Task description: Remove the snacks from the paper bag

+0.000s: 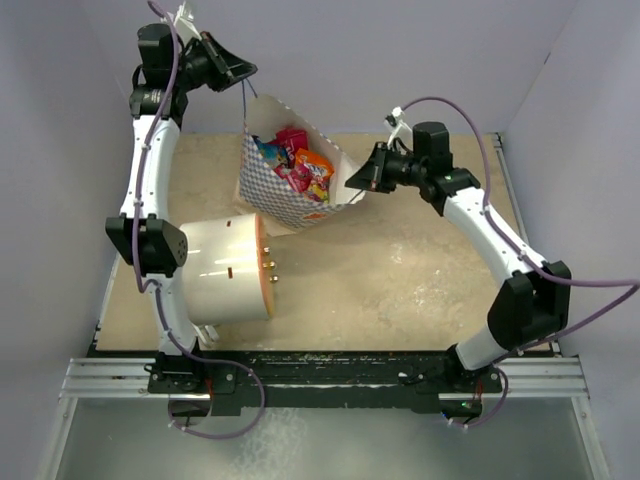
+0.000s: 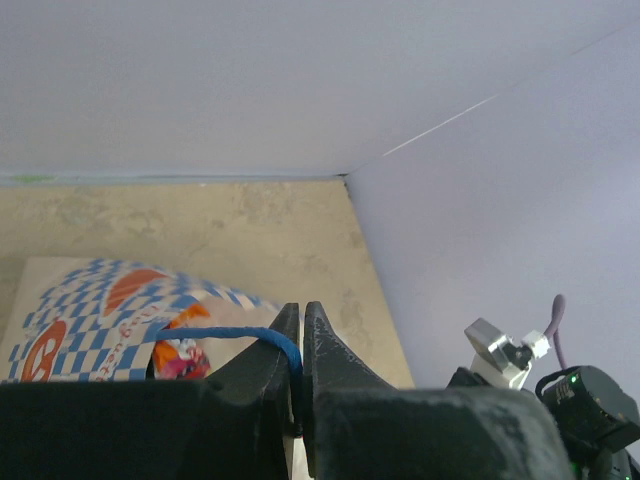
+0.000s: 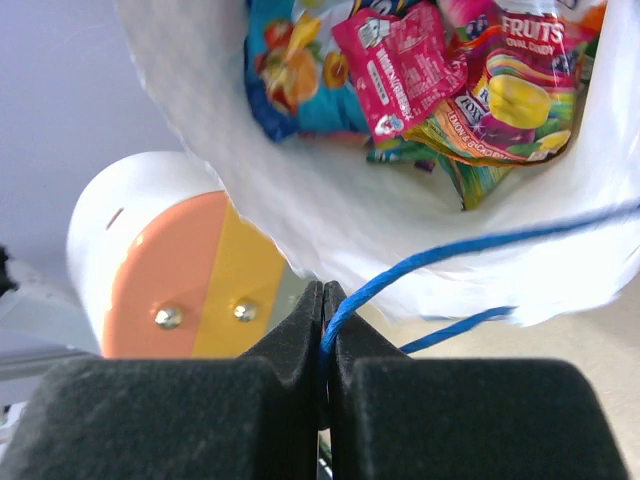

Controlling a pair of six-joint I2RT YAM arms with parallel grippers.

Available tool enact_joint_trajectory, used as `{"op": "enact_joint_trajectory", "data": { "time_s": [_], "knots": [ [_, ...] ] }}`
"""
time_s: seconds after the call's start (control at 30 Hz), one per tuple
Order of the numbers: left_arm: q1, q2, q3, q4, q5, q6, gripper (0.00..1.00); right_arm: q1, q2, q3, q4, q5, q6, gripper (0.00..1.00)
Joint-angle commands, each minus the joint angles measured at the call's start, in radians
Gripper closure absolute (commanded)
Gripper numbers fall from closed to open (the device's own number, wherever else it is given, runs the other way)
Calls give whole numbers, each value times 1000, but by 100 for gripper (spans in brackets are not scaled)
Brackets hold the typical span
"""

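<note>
While the white cylinder (image 1: 225, 270) lies nearest on the desk (image 1: 420, 280), the right fingers (image 3: 290, 340) pinch one blue cord (image 3: 420, 260); beyond, the paper bag (image 1: 270, 190) tilts open, snacks (image 1: 300, 165) half hidden inside, left fingers (image 2: 335, 360) clamping the far cord (image 2: 220, 332).

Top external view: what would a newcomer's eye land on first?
The checkered paper bag, held open mid-table, with bright snacks packed inside. Each pincer is shut on a thin blue cord handle: the left pincer at the bag's far-left, the right pincer at its right. A big white cylinder with an orange-and-yellow face lies on its side, near-left of the bag.
</note>
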Motion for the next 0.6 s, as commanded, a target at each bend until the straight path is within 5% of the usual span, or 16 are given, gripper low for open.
{"op": "enact_joint_trajectory", "data": {
  "time_s": [0.0,0.33,0.57],
  "knots": [
    [10,-27,95,497,171,-188,94,-18,-105,-57,127,-38,79,100],
    [-88,-136,-89,501,288,-138,100,0,-217,-323,156,-120,168,100],
    [-255,-212,-253,441,311,-66,100,28,-370,-503,33,-15,141,100]
  ]
}}
